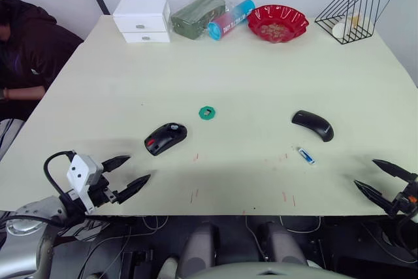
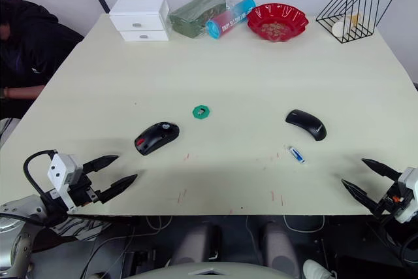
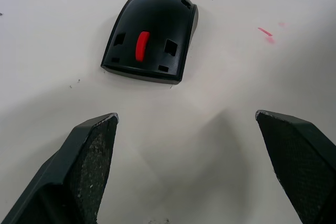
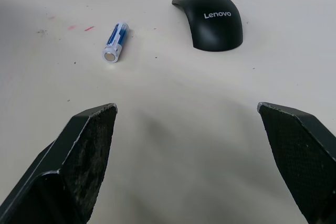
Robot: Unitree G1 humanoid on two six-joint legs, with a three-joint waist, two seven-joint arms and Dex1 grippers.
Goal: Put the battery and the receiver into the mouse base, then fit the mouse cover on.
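Left end effector [image 1: 126, 174] and right end effector [image 1: 383, 178] both hover low with fingers spread wide, holding nothing.

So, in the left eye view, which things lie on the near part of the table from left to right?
left gripper → mouse base → green disc → battery → mouse cover → right gripper

Black mouse base [image 1: 165, 138], cover [image 1: 313, 125] and battery [image 1: 305, 155] apart on table.
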